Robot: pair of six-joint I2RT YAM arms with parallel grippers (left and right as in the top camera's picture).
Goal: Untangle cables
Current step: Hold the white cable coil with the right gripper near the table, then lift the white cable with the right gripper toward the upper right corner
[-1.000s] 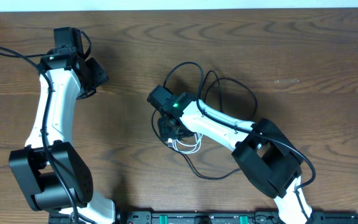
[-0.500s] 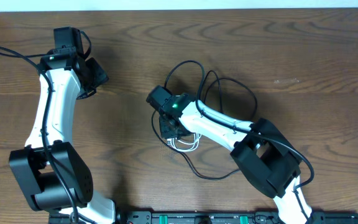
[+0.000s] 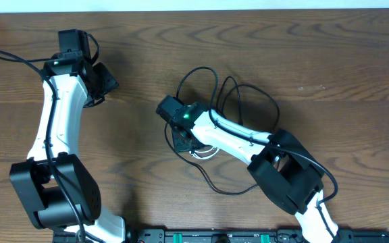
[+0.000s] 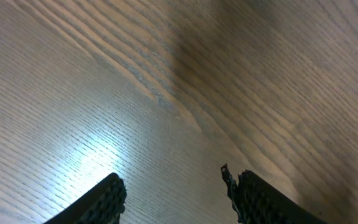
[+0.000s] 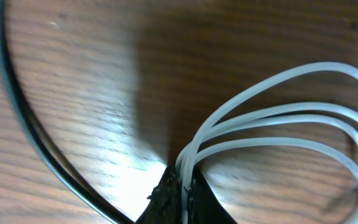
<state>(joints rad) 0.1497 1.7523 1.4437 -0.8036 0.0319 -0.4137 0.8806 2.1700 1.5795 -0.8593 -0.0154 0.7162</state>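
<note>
Spreading across all three views is a dark brown wood-grain table [image 3: 343, 61], its grain running in long waves. A white strip [image 3: 181, 5] borders it along the far edge, and a black rail [image 3: 215, 237] with green parts lies along the near edge.

The left arm [image 3: 53, 128] rises from the near left corner and reaches toward the far left of the table. The left gripper [image 3: 103, 79] hangs over bare wood, well apart from both cables. In its wrist view the two fingertips [image 4: 107, 199] stand wide apart with only wood grain between them, gripping nothing.

The right arm [image 3: 248, 142] stretches from the near right side toward the table's middle, bent low, with the right gripper [image 3: 183, 138] pointing down at the tangle. Its wrist view shows the fingers [image 5: 166, 200] pinched together on several strands of the white cable [image 5: 278, 112], which fan out from the tips in tight loops.

The black cable [image 3: 201, 69] curls in large loops just beyond the right wrist. It passes under the arm and trails in a curve toward the near edge. The white cable's small coil lies beside the gripper, under the forearm. One black strand runs close along the left of the right wrist view.
</note>
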